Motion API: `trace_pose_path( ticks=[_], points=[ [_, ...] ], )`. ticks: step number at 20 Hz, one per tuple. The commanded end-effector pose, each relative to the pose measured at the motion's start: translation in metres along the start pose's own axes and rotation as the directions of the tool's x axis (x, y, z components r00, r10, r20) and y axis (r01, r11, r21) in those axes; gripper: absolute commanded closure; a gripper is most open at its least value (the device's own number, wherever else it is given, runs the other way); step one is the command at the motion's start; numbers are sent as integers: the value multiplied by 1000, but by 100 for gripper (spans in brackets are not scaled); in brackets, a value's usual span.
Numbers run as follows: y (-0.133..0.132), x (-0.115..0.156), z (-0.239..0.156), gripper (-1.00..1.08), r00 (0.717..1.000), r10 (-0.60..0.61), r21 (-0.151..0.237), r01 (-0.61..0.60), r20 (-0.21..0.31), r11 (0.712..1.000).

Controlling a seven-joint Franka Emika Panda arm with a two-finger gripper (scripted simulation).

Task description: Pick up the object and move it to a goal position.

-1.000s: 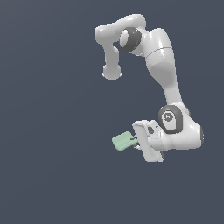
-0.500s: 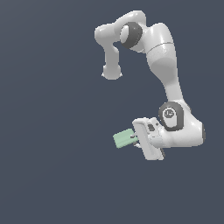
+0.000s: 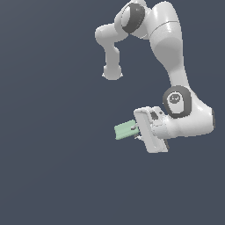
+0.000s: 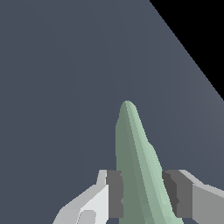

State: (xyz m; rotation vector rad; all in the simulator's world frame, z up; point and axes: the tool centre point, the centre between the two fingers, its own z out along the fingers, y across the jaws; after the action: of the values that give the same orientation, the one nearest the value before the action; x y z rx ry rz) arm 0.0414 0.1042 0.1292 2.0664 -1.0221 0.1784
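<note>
Pale mint-green flat block [image 3: 125,130], the object, is held clamped between the two dark finger pads [image 4: 114,194] of the white gripper [image 3: 139,132], projecting toward the exterior view's left, lower centre-right of that frame, below the folded white arm [image 3: 169,48].

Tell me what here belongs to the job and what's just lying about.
Job: block, clamped between the tool's fingers; tool.
Lying about: nothing else shows, only the arm and the plain grey backdrop.
</note>
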Motion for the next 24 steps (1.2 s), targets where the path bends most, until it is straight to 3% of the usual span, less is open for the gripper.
trace_pose_path(
  ticks=[1,24],
  points=[
    [20,9,-14,108,1000,1,1,-1,-1,1000],
    [205,95,-149,108,1000,-2,4,2,4,1000]
  ],
)
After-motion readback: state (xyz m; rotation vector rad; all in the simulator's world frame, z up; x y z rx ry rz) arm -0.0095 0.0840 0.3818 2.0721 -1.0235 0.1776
